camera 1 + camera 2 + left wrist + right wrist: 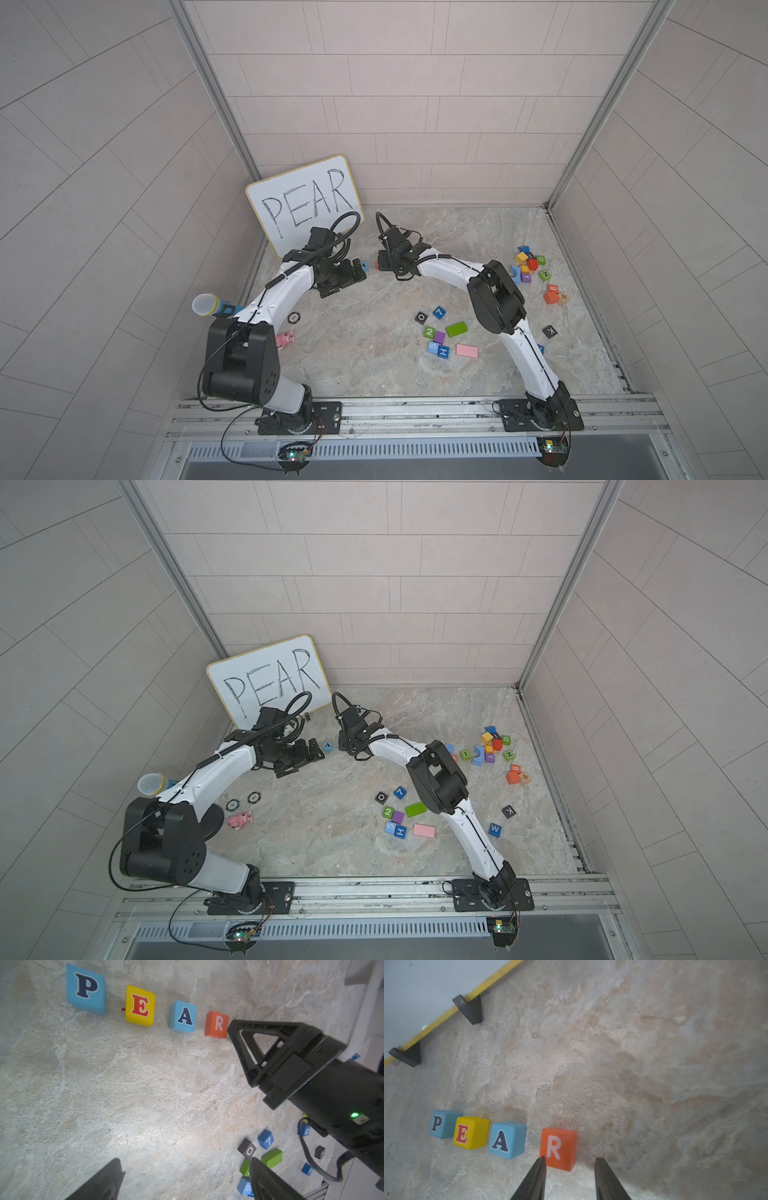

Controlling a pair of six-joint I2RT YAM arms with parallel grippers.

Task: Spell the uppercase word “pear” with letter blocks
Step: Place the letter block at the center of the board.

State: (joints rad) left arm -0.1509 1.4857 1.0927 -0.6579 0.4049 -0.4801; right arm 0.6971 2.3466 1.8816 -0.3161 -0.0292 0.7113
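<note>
All 4 letter blocks sit in a row on the surface [633, 1064]: P [440, 1124], E [470, 1133], A [506, 1139], R [558, 1147], so it reads PEAR. The right fingers [538, 1180] are parted with nothing between them, and the R lies straight ahead of their tips at the row's end. Can't quite tell if 1 tip brushes its corner. The left fingers [104, 1184] hang spread wide and empty, further from the row. Right arm's nearer, so I'd guess it backs straight out.

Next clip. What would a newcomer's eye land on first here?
A row of four letter blocks reads PEAR, just in front of the whiteboard bearing the same word, propped in the back corner. The right gripper sits open at the orange R block.
</note>
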